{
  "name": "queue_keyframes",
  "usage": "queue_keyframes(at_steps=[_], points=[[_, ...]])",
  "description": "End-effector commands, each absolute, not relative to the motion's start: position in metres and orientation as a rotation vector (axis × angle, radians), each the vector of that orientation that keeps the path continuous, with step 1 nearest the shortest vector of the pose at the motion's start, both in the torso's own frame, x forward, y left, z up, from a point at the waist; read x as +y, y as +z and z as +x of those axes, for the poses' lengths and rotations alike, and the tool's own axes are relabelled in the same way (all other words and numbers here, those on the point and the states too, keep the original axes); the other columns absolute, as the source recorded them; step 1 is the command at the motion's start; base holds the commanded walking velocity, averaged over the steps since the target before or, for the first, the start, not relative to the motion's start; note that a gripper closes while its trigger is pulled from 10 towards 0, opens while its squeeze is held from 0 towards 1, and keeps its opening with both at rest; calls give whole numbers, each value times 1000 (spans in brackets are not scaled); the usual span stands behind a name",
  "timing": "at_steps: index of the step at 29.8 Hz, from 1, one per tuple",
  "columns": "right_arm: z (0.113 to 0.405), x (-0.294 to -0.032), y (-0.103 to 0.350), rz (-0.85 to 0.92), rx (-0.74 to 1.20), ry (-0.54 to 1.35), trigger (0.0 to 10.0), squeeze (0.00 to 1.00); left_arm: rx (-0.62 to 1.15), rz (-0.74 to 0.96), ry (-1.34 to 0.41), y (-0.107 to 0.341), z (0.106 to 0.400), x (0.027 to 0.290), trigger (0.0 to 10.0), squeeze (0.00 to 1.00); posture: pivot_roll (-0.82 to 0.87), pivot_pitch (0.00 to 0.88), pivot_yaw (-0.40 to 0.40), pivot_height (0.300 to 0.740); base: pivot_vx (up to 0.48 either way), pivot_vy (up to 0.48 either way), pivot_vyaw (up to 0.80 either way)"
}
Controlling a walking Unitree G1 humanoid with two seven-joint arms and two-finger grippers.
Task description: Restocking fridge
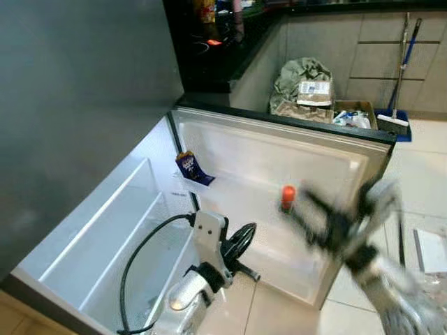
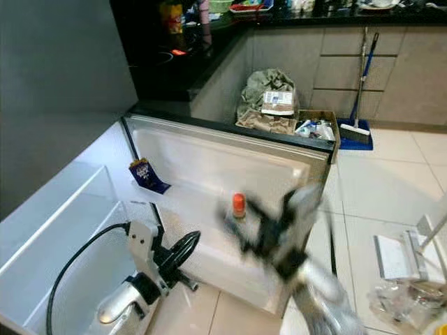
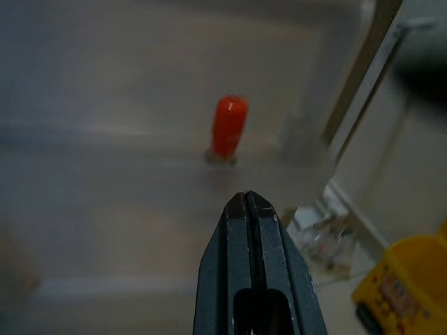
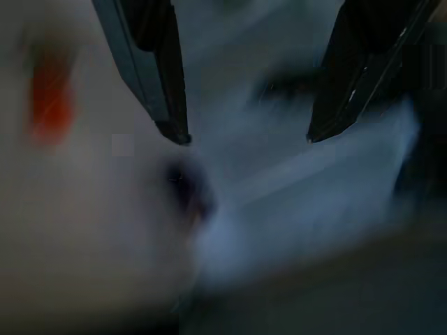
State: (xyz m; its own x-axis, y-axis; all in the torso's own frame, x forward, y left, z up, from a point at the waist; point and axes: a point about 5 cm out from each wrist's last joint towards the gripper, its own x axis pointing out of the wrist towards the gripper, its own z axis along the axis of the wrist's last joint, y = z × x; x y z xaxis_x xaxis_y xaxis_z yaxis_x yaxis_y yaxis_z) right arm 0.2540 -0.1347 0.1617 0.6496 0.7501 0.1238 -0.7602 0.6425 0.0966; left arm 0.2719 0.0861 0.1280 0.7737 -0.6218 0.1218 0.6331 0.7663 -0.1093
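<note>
The red-capped bottle (image 1: 288, 197) stands in the open fridge door (image 1: 279, 174). The right tool (image 1: 307, 209), fingers spread and empty, blurs at its 4 o'clock; the left tool (image 3: 249, 202) is pressed closed. Swinging fast, the right tool could topple the bottle.

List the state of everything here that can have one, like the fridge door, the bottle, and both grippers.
Fridge door: wide open.
Orange-capped bottle: upright on the door shelf.
Purple packet: tilted in the upper door shelf.
Left gripper: shut, empty, pointed at the bottle.
Right gripper: open, empty, blurred, near the bottle.
</note>
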Motion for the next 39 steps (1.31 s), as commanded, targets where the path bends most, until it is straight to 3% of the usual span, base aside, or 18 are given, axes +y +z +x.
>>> queue_keyframes(at_steps=[1, 10, 17, 22, 27, 29, 31, 39], points=[[250, -128, 166, 112, -72, 929, 10000, 0, -44, -117, -668, 120, 271, 91, 10000, 0, -35, 149, 78, 740, 0, 0, 0], [252, -143, 142, 51, 58, 863, 10000, 0, -21, -87, -554, 114, 277, 101, 10000, 0, -48, 125, 71, 740, 0, 0, 0], [248, -160, 97, -24, 305, 761, 10000, 0, 135, 55, -381, 85, 278, 125, 10000, 0, -56, 97, 65, 740, 0, 0, 0], [248, -180, 65, -104, 450, 567, 10000, 0, 227, 177, -128, 65, 275, 159, 10000, 0, -61, 80, 61, 740, 0, 0, 0], [251, -192, 51, -114, 461, 394, 10000, 0, 244, 223, -38, 58, 271, 169, 10000, 0, -67, 66, 59, 740, 0, 0, 0], [252, -193, 48, -88, 433, 339, 10000, 0, 244, 213, -40, 56, 268, 168, 10000, 0, -67, 59, 58, 740, 0, 0, 0], [253, -199, 42, 11, 368, 188, 10000, 0, 249, 37, -92, 48, 261, 156, 10000, 0, -66, 48, 61, 740, 0, 0, 0], [254, -200, 25, -31, 406, 144, 10000, 0, 372, -11, -127, 20, 250, 147, 10000, 0, -81, 25, 71, 740, 0, 0, 0]])
